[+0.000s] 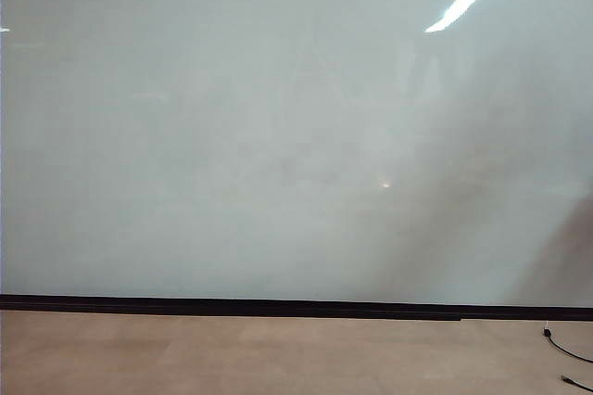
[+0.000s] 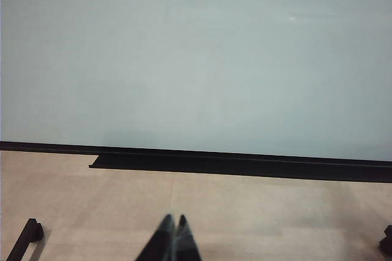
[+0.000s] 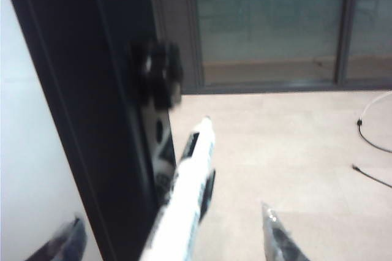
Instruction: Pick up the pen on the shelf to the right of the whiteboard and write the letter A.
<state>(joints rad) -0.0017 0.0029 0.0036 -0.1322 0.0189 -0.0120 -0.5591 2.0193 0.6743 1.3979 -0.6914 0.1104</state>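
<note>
Pale grey-white and glossy, the whiteboard (image 1: 278,135) fills the exterior view above a thin black strip, bare of any marks, with tan floor (image 1: 278,358) below and neither arm visible there. The left gripper (image 2: 174,236) hangs low over the floor facing the board, its fingertips pressed together. At the board's dark side frame (image 3: 104,120), the right gripper (image 3: 174,242) stands with jaws wide apart, the white-barrelled pen (image 3: 187,193) lying between the fingers, touching neither.
</note>
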